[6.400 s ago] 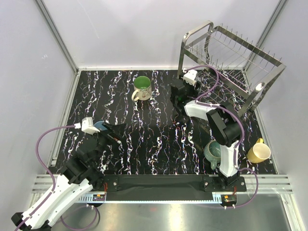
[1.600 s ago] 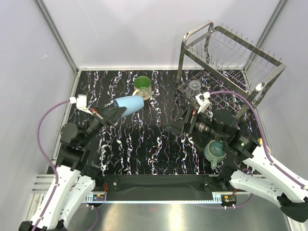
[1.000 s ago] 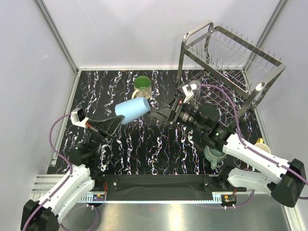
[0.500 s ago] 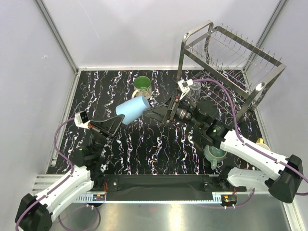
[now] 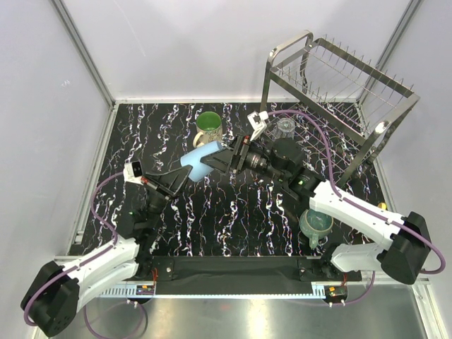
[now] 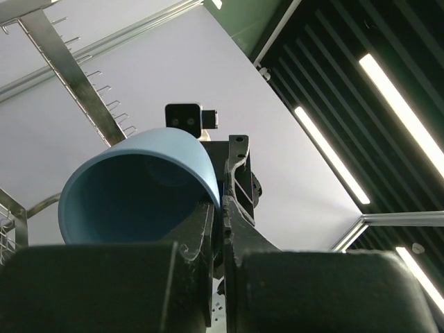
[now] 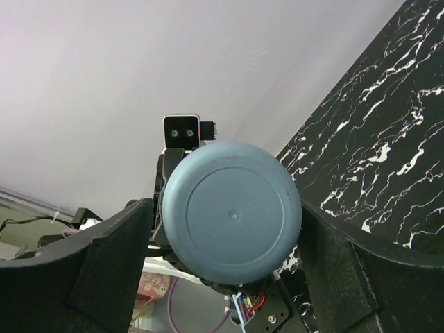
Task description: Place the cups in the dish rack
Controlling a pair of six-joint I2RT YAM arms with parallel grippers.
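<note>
The small light-blue cup (image 5: 200, 155) hangs on its side above the middle of the table. My left gripper (image 5: 188, 170) is shut on its rim, one finger inside the mouth (image 6: 132, 187) and one outside. My right gripper (image 5: 214, 160) comes from the right and stands open, a finger on each side of the cup's flat base (image 7: 231, 211); a narrow gap shows on the left side. The cream mug with green inside (image 5: 209, 127) stands behind. A clear glass tumbler (image 5: 285, 128) sits in the dish rack (image 5: 286, 49). The teal mug (image 5: 316, 222) stands near the right arm's base.
The silver wire rack fills the back right corner, and its steel frame (image 6: 69, 76) shows in the left wrist view. A sliver of the yellow mug (image 5: 382, 205) peeks out behind the right forearm. White walls and rails close in the black marbled table (image 5: 233, 212).
My left arm has carried the blue cup right toward the centre. My right gripper has swung left from the rack and now brackets the cup's base, jaws slightly wider.
</note>
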